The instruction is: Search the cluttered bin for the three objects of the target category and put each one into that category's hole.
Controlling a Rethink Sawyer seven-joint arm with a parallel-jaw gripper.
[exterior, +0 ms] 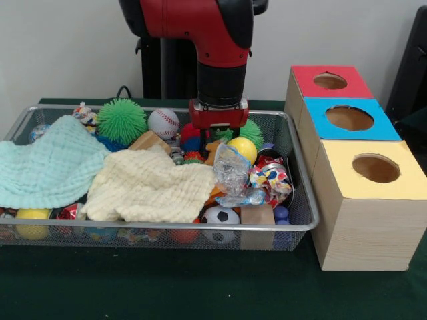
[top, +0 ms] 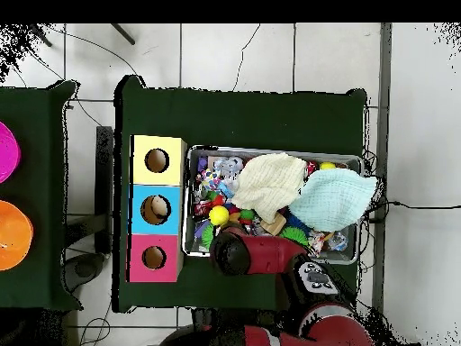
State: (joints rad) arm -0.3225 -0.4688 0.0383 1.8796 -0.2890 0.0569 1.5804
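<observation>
1. The gripper (exterior: 219, 135) reached down into the wire bin (exterior: 301, 175) among the toys at its far side; it was spread open.
2. A yellow ball (exterior: 243, 148) lay just beside it, near a baseball (exterior: 163, 123) and a green spiky ball (exterior: 121, 120).
3. Two cloths covered much of the bin.
4. The red (exterior: 331, 81), blue (exterior: 349, 118) and yellow (exterior: 376, 168) hole boxes stood alongside on the table (exterior: 167, 287).
</observation>
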